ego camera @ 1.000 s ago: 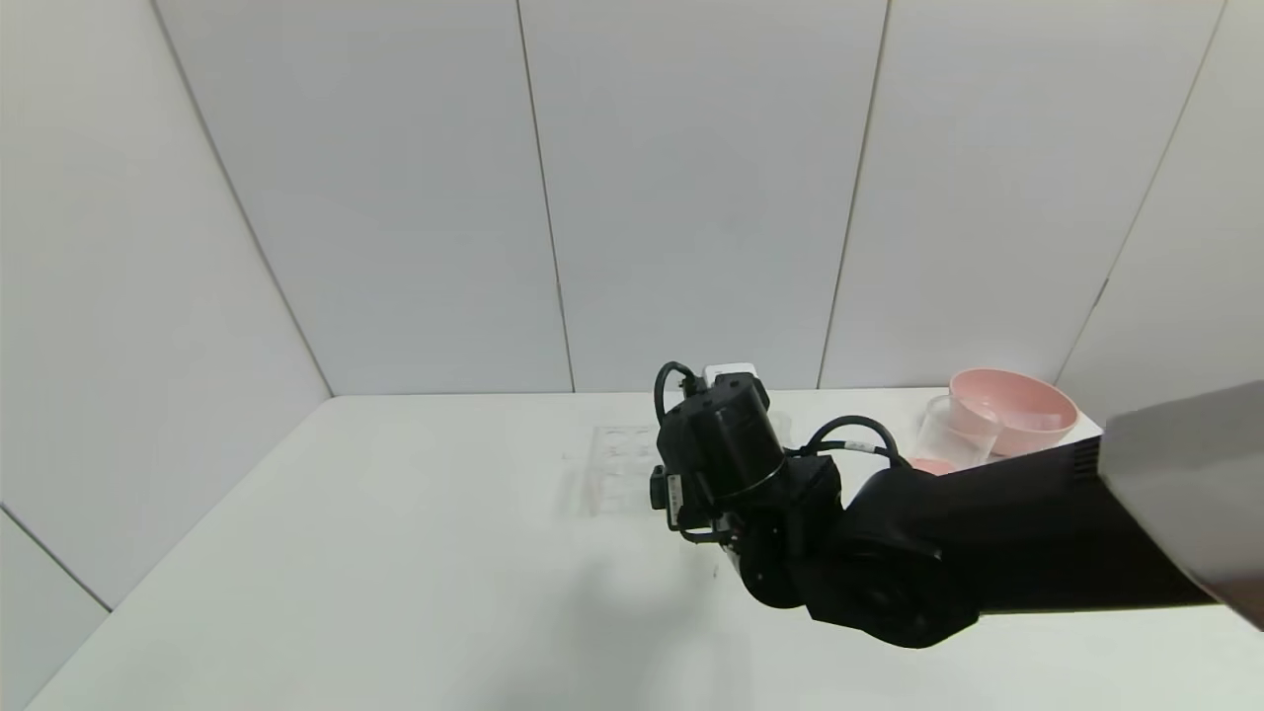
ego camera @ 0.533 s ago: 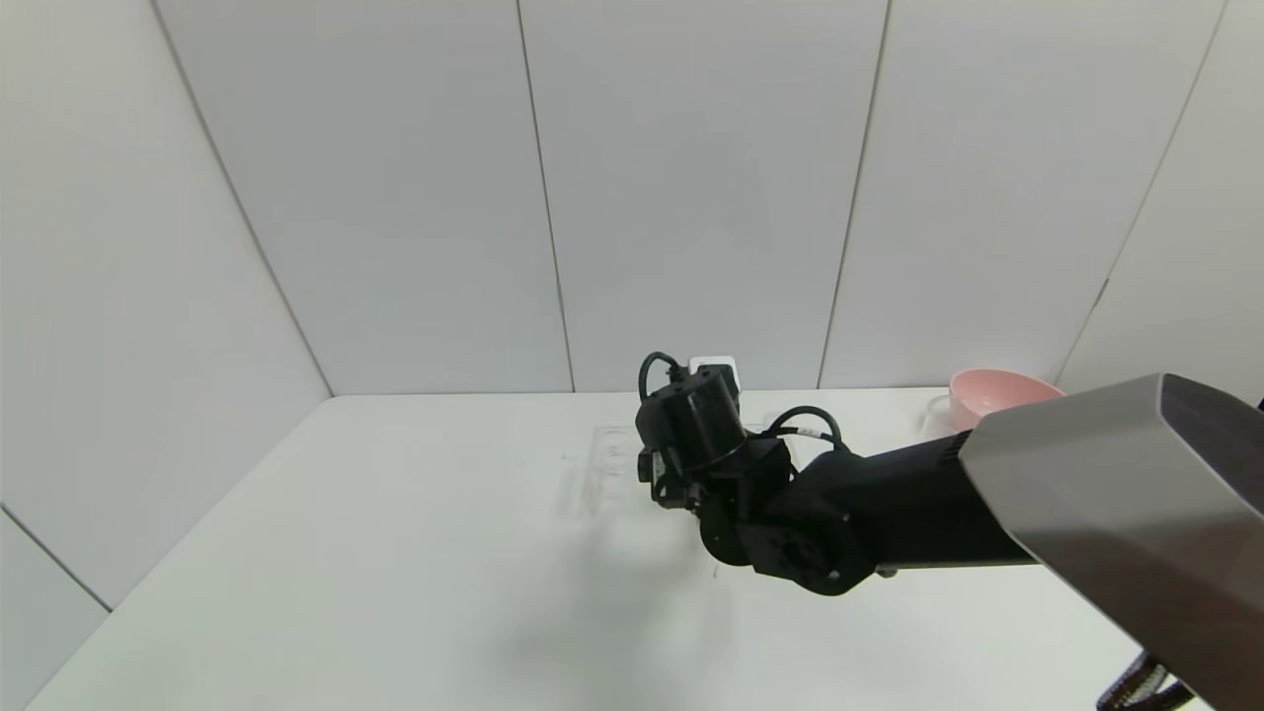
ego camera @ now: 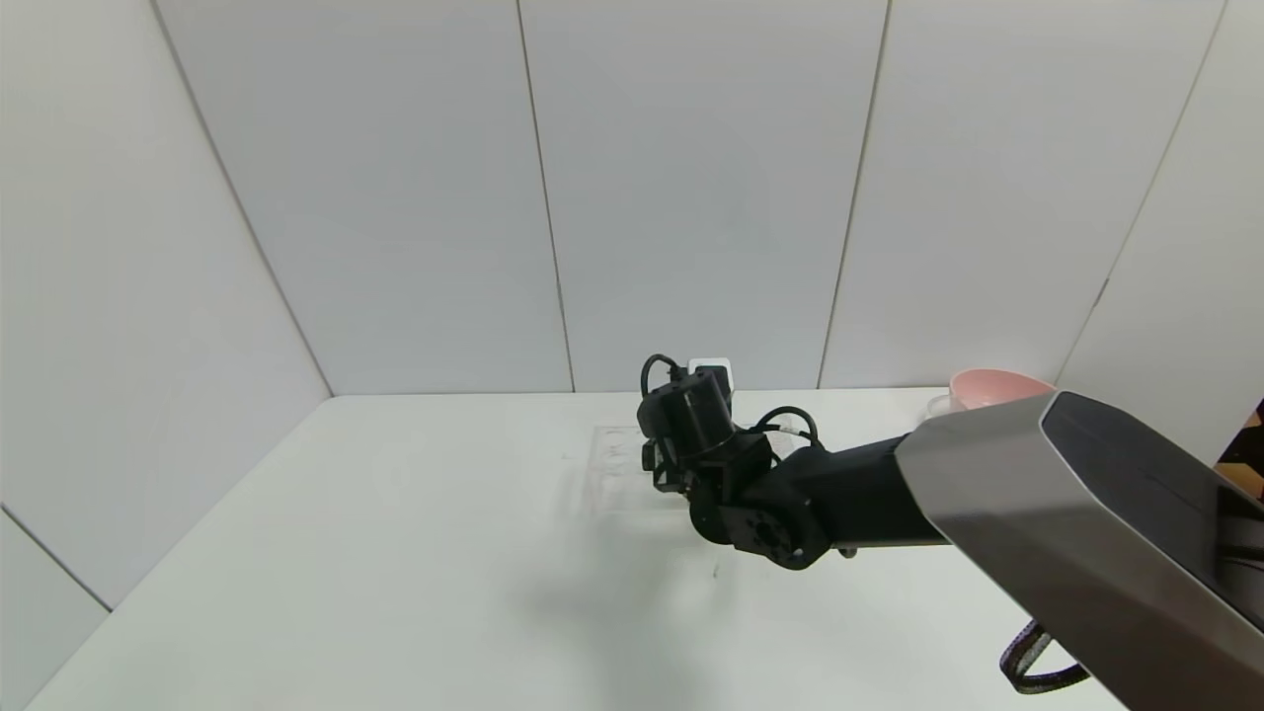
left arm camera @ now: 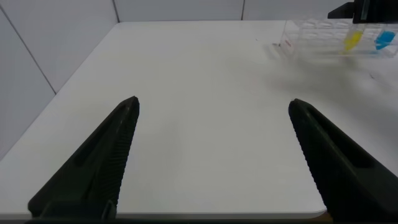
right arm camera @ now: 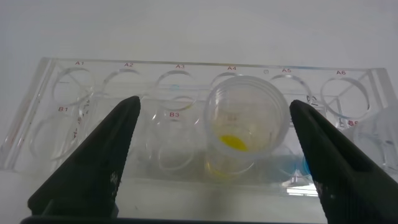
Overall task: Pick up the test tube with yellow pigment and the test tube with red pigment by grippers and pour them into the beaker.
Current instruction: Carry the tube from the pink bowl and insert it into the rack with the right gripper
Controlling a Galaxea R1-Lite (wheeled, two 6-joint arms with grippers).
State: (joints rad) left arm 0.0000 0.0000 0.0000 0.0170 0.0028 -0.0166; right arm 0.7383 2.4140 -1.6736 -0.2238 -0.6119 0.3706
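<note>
While the right arm reaches out over the white table, its right gripper hangs directly above the clear tube rack, and that rack is the handiest landmark here. The wrist camera looks down into it at a slant: the yellow tube stands upright in one of the rack's holes, with a blob of yellow liquid at its bottom, and it sits right between the two black fingers. The jaws are spread wide, one finger off to each side of the tube, not touching it. So nothing is held.

A bit of blue shows in the rack just beside the yellow tube, that's the blue tube. From the left wrist camera the rack shows far off with the yellow and blue side by side. The red tube can't be made out in any of the views.

Off to the right of the rack, near the back edge of the table, sits a pink bowl, and just beside it the rim of the clear beaker peeks out from behind the arm.

The left gripper is parked well above the table, well apart from the rack, fingers also spread wide with nothing in them.
</note>
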